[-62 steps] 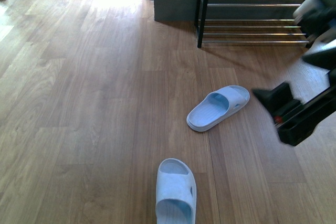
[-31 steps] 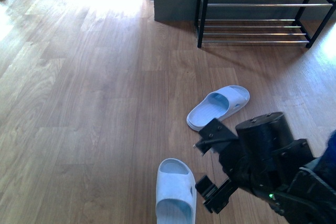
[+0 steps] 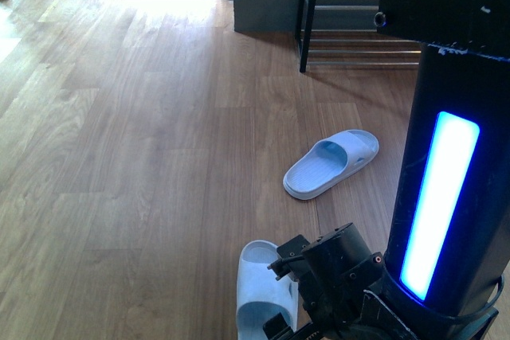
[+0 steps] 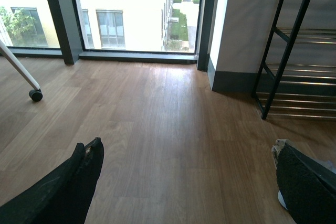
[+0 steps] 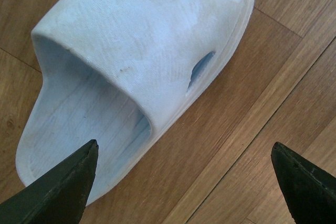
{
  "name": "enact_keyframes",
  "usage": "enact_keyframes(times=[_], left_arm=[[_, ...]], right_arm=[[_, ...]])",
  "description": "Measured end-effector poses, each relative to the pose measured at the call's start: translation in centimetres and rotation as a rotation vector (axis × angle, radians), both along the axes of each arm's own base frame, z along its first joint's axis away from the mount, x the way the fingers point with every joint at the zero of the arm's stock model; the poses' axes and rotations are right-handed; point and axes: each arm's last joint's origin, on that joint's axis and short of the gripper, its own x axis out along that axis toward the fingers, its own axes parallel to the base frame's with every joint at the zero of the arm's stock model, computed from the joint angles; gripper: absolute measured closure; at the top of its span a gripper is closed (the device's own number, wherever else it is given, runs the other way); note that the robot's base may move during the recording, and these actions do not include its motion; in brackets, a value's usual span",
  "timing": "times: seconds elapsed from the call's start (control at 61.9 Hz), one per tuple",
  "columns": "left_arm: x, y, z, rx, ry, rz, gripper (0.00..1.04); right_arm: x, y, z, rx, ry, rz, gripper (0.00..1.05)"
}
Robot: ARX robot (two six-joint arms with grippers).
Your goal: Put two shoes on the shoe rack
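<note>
A window wall (image 4: 131, 9) and a caster wheel (image 4: 35, 95) stand at the far left of the wood floor (image 3: 119, 157). The left gripper (image 4: 186, 145) hangs above bare boards, jaws spread wide with nothing between them. In the front view, the near slide (image 3: 256, 292), pale blue, lies on the floor at the bottom edge, with the right gripper (image 5: 184, 144) just beside and above it. The right wrist view shows those jaws wide open. One fingertip (image 5: 63, 187) is over the edge of the slide's footbed and the other is over bare boards past its vented side, and I cannot tell whether either one touches. The second slide (image 3: 331, 163) rests sole down farther off, well apart from the first. Beyond it the shoe rack (image 3: 307, 13) stands against the wall, partly hidden by the right arm (image 3: 438, 197) with its lit blue strip.
</note>
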Motion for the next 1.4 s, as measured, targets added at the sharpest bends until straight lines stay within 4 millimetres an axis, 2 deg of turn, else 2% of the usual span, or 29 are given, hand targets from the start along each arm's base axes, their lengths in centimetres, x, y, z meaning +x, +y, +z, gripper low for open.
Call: enact_keyframes(times=[0.339,1.243,1.276,1.356,1.405], left_arm=[[0.0,0.0,0.0,0.000,0.000,0.000,0.09],[0.0,0.0,0.0,0.000,0.000,0.000,0.09],[0.0,0.0,0.0,0.000,0.000,0.000,0.09],[0.0,0.0,0.0,0.000,0.000,0.000,0.09],[0.0,0.0,0.0,0.000,0.000,0.000,0.09]], right_arm=[[0.0,0.0,0.1,0.012,-0.015,-0.057,0.09],[-0.1,-0.1,0.0,0.003,-0.001,-0.053,0.09],[-0.2,-0.2,-0.1,-0.008,-0.027,-0.050,0.09],[0.2,0.1,-0.7,0.024,-0.248,-0.065,0.09],[0.5,0.3,-1.0,0.045,-0.289,-0.059,0.09]])
